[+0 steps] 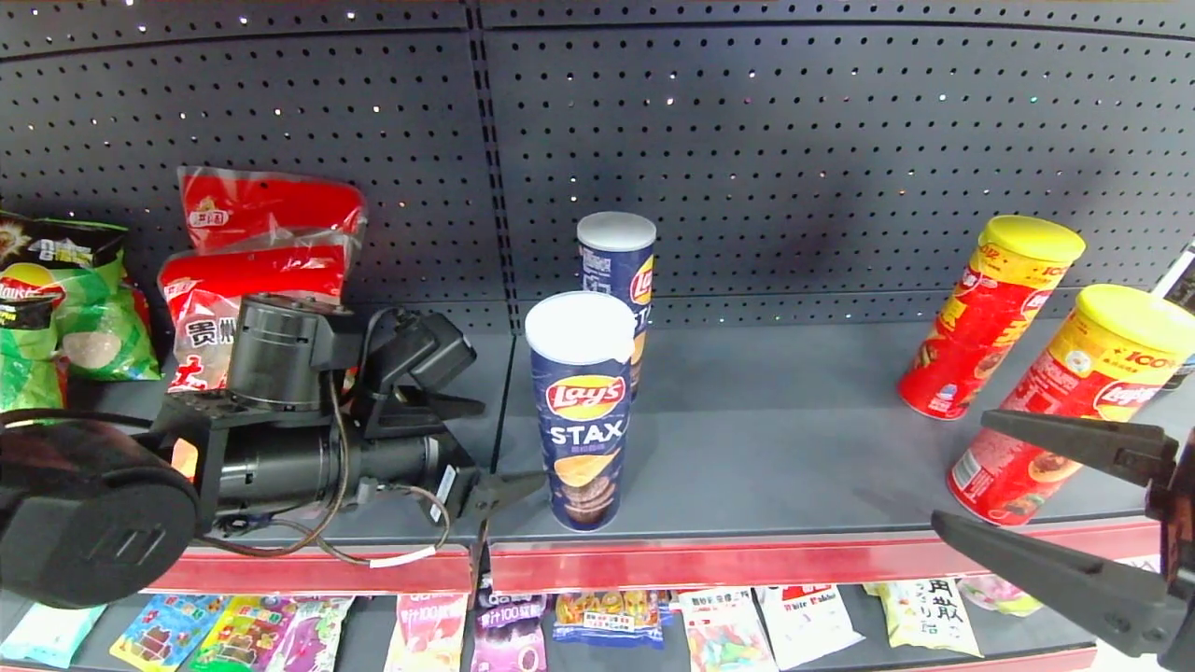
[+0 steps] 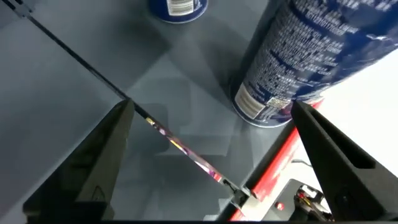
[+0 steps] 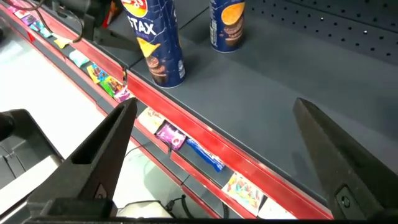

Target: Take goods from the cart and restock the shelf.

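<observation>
Two blue chip cans with white lids stand upright on the grey shelf point(image 1: 794, 439). The front can point(image 1: 579, 411) is near the red shelf lip, and the back can point(image 1: 616, 271) stands behind it. My left gripper point(image 1: 509, 518) is open at the shelf's front edge, just left of the front can and holding nothing. In the left wrist view the left gripper point(image 2: 212, 104) has its fingers spread wide, with the front can point(image 2: 298, 56) just beyond one finger. My right gripper point(image 1: 960, 471) hangs open and empty at the lower right, off the shelf's front edge. The right wrist view has the right gripper point(image 3: 216, 106) open, facing the front can point(image 3: 155, 43).
Two red cans with yellow lids point(image 1: 990, 317) point(image 1: 1074, 401) stand upright at the right end of the shelf. Red snack bags point(image 1: 252, 252) and green bags point(image 1: 56, 308) fill the left end. Bare shelf lies between the blue and red cans. Small packets point(image 1: 607, 625) line the lower shelf.
</observation>
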